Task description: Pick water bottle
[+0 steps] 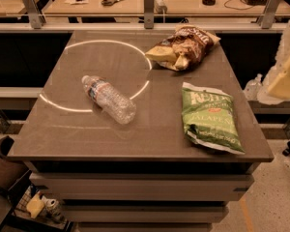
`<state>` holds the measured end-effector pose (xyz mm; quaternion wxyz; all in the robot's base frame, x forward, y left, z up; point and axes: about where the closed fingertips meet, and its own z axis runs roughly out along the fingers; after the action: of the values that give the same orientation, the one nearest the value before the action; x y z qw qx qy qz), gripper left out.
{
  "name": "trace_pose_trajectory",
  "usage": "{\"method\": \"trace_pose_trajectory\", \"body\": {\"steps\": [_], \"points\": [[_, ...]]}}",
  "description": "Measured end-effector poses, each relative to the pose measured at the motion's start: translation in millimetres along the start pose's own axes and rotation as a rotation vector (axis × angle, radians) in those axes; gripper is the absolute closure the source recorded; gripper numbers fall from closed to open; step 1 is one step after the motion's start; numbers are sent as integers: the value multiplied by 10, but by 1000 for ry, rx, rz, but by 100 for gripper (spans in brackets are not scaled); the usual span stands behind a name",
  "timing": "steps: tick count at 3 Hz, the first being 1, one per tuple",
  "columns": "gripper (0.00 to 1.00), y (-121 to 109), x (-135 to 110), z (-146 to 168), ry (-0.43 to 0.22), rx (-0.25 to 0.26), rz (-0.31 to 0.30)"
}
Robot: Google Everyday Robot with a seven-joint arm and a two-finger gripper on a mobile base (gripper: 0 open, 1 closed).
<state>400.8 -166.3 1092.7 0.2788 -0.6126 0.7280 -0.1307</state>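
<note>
The gripper (286, 69) hangs at the right edge of the frame, beside the table (63, 139) and not over it; whether it is open or closed cannot be told. The water bottle (108, 99) lies on its side at centre left, well apart from the gripper, to its left and a little lower; its long axis runs from the cap at upper left to the base at lower right. There is one water bottle and two chip bags: a brown bag (186, 47) at upper centre and a green bag (210, 117) at right.
</note>
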Motion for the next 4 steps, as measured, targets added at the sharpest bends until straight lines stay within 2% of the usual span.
{"method": "trace_pose_trajectory", "body": {"steps": [2,4], "points": [[0,-6,-12,-3,-3,1,1],[0,-200,-642,308,-141,-37,49]]}}
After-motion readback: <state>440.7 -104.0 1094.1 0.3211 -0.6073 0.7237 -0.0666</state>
